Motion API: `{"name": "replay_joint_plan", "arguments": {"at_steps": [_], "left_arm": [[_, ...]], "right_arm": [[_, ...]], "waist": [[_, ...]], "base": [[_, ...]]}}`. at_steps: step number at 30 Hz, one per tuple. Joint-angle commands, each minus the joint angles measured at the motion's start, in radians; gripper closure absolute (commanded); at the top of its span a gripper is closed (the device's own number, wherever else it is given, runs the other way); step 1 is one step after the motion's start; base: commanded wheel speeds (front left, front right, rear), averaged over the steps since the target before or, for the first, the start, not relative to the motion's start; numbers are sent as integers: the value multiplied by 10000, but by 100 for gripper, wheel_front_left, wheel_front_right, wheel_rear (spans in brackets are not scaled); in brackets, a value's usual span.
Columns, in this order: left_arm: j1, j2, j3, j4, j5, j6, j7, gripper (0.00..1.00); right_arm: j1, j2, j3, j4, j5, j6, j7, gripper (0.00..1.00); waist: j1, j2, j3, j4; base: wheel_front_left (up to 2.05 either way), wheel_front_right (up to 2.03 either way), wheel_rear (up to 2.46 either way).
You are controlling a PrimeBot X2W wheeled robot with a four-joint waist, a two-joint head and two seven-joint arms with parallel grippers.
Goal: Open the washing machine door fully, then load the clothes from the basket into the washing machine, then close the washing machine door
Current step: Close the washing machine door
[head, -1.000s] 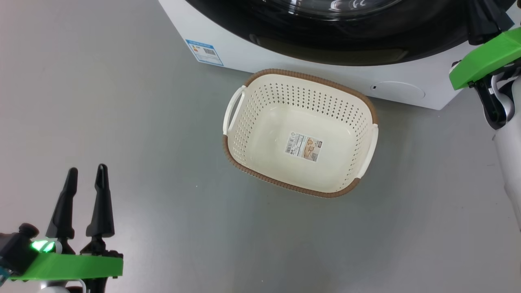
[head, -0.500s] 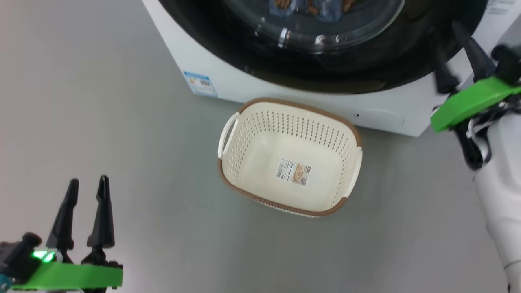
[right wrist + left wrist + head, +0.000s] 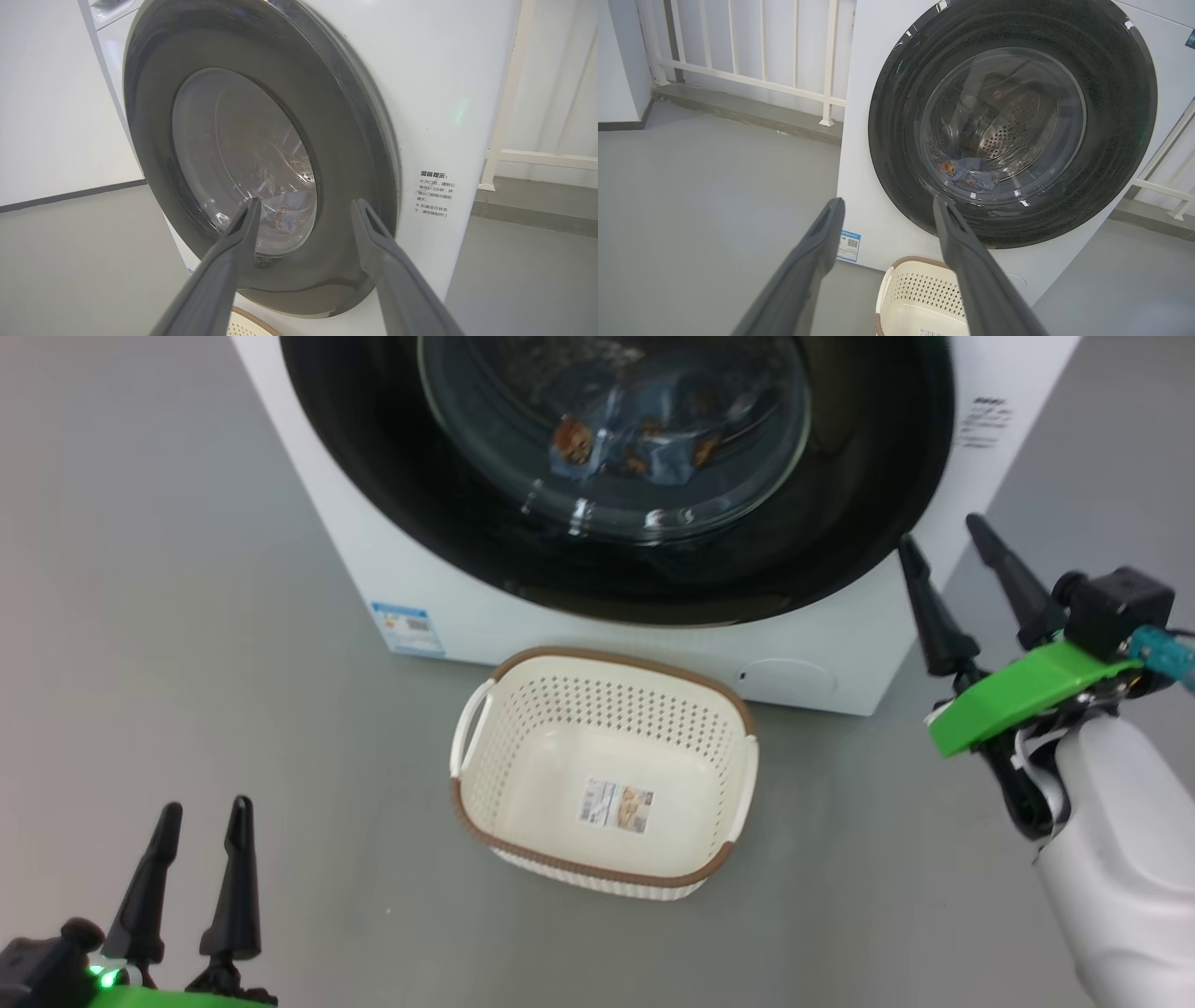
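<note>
Noting the end state: the large round black-rimmed washing machine door [image 3: 611, 457] sat flush against the big white front-loading washing machine [image 3: 448, 597], apparently shut. The light blue clothes with orange-brown figures [image 3: 635, 448] lay low in the drum behind the glass. The small cream perforated basket with a brown rim [image 3: 597, 658] stood empty on the grey floor [image 3: 187, 616], just below the door, probably placed there to keep transfers short. The right gripper [image 3: 939, 529] hung beside the machine's right front corner, fingers spread and touching nothing. It was likely there because that edge of the door is the one worked. The left gripper [image 3: 205, 805] idled low and well apart from everything, fingers likewise spread and empty. The basket's far rim lay near the machine's base; contact could not be judged. Open floor lay on both sides of the basket. A white railing [image 3: 761, 56] bounded the space behind the machine. Judgement: all three steps looked complete.
</note>
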Motion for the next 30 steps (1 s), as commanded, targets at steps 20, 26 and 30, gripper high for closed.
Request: {"name": "replay_joint_plan", "arguments": {"at_steps": [20,26,30], "left_arm": [[788,-87,803,-305,688,-31,-93,0],[871,-56,597,-440,532,-31,-93,0],[943,144,428,-576,214,-31,-93,0]], "right_arm": [[2471,387,465,-1808,682,-55,-48,0],[3261,637,173,-2295,591,-55,-48,0],[3836,797,14,-2652,460,-55,-48,0]], "waist": [[0,0,-1441,-1541],[0,0,-1510,-1747],[0,0,-1521,-1844]], "base": [[0,0,0],[0,0,0],[0,0,0]]}}
